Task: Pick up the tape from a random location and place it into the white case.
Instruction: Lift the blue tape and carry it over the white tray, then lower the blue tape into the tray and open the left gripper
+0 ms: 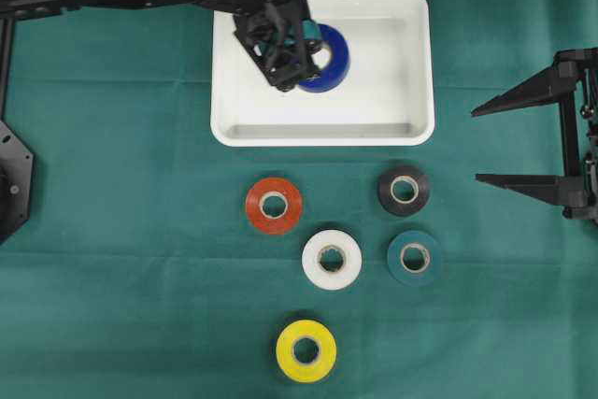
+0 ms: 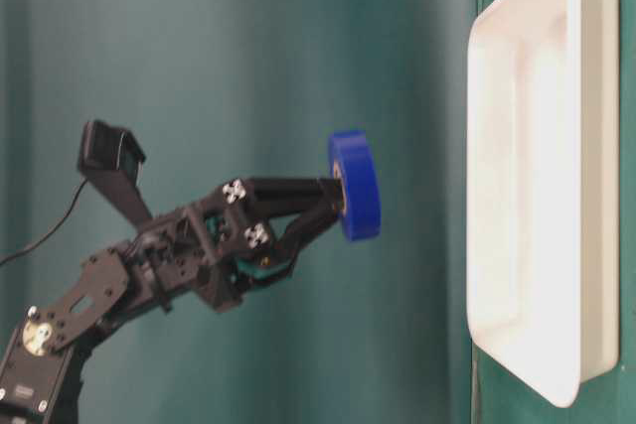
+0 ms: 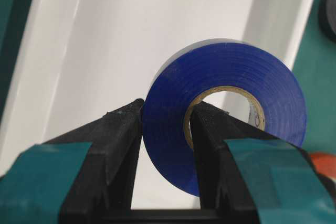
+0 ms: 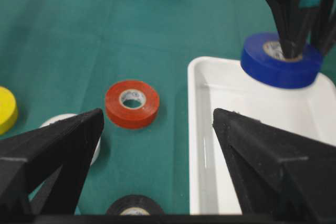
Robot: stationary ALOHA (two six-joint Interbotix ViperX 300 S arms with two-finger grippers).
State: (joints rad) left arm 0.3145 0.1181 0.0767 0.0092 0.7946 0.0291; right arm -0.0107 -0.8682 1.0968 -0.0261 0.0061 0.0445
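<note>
Blue tape roll [image 1: 329, 59] pinched by my left gripper [image 1: 285, 51], one jaw through its core, one outside, held above the white case [image 1: 411, 63] at upper centre; my right gripper [image 1: 523, 142] waits at the right edge, jaws spread wide over the green worktop [image 1: 121, 231]

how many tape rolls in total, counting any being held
6. Blue roll gripped by the left claw above the white plastic tray; on the green cloth: red, black, white, teal, yellow. None seem hidden.
</note>
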